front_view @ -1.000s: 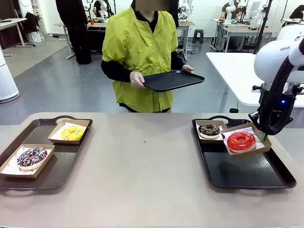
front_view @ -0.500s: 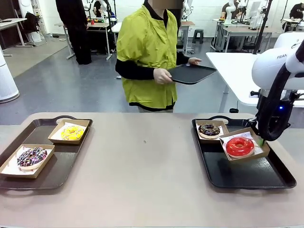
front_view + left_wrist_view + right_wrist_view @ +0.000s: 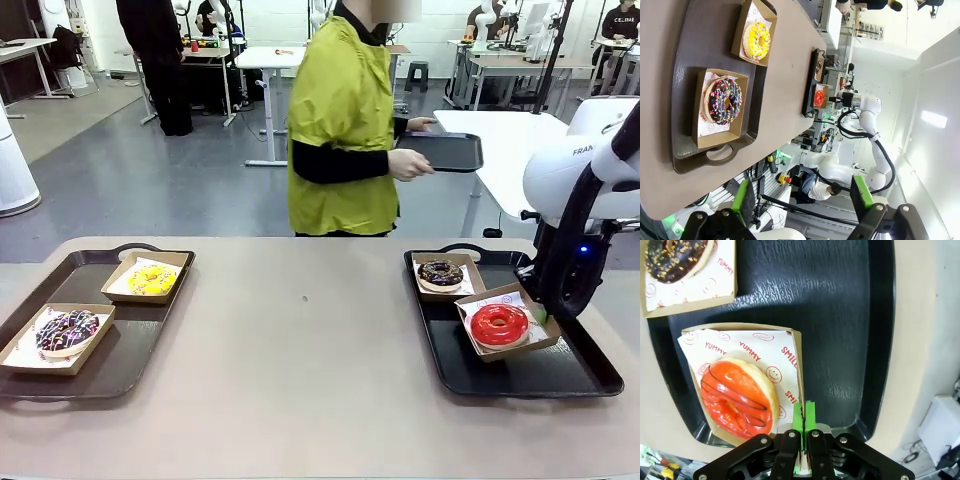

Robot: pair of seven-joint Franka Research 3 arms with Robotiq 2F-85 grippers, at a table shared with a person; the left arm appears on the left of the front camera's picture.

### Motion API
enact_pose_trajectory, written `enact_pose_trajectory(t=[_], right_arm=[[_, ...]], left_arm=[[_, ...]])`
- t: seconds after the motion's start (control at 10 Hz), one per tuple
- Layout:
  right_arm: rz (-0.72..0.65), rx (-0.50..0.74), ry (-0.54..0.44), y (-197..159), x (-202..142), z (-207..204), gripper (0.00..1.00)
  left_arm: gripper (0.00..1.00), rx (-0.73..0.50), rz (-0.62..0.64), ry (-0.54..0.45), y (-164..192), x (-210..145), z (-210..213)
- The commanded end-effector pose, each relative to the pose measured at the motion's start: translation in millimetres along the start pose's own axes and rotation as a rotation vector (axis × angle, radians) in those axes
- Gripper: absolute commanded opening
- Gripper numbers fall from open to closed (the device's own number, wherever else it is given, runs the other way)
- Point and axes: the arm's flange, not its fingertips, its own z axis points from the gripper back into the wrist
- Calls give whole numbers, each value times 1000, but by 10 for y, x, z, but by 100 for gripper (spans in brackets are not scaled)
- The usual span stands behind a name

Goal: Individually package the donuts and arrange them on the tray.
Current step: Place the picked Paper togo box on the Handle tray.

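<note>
The red donut point(image 3: 499, 324) lies in a paper-lined cardboard box point(image 3: 532, 345) on the right black tray point(image 3: 520, 375), in front of the boxed dark chocolate donut point(image 3: 440, 273). My right gripper point(image 3: 541, 313) is shut on the box's right wall; in the right wrist view the green pads point(image 3: 798, 416) pinch that wall beside the red donut point(image 3: 737, 396). On the left tray point(image 3: 120, 360) sit the boxed yellow donut point(image 3: 152, 279) and the sprinkled donut point(image 3: 67, 330). My left gripper point(image 3: 802, 197) hangs open off to the side of the left tray point(image 3: 685, 45).
A person in a yellow-green top stands beyond the far edge, turned to the right and carrying another black tray point(image 3: 446, 151). Bare tabletop point(image 3: 300, 340) lies between the two trays. The right tray's front-left part is bare.
My right gripper has drawn the red donut's box toward the near side of the tray and lower. The person has walked right with the black tray.
</note>
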Motion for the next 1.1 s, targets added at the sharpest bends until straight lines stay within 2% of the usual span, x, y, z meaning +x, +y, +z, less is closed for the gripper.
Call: enact_pose_trajectory(t=[0.0, 0.1, 0.2, 0.3, 0.4, 0.6, 0.7, 0.8, 0.9, 1.0], right_arm=[[20, 24, -19, 26, 32, -122, 1], [26, 18, -14, 35, 54, -160, 1], [28, 14, -1, 40, 65, -177, 51], [28, 15, 2, 44, 70, -174, 61], [27, 15, 8, 45, 72, -171, 100], [34, 13, 18, 45, 69, -169, 100], [35, 14, 22, 42, 65, -166, 85], [36, 16, 23, 35, 55, -157, 95], [38, 19, 24, 34, 56, -153, 100], [44, 23, 24, 35, 46, -148, 100]], left_arm=[[100, 1, 9, -2, -25, -16, 7], [100, 1, 9, -2, -25, -16, 7], [100, 1, 9, -2, -25, -16, 7], [100, 1, 9, -2, -25, -16, 7], [100, 1, 9, -2, -25, -16, 7], [100, 1, 9, -2, -25, -16, 7], [100, 1, 9, -2, -25, -16, 7], [100, 1, 9, -2, -25, -16, 7], [100, 1, 9, -2, -25, -16, 7], [100, 1, 9, -2, -25, -16, 7]])
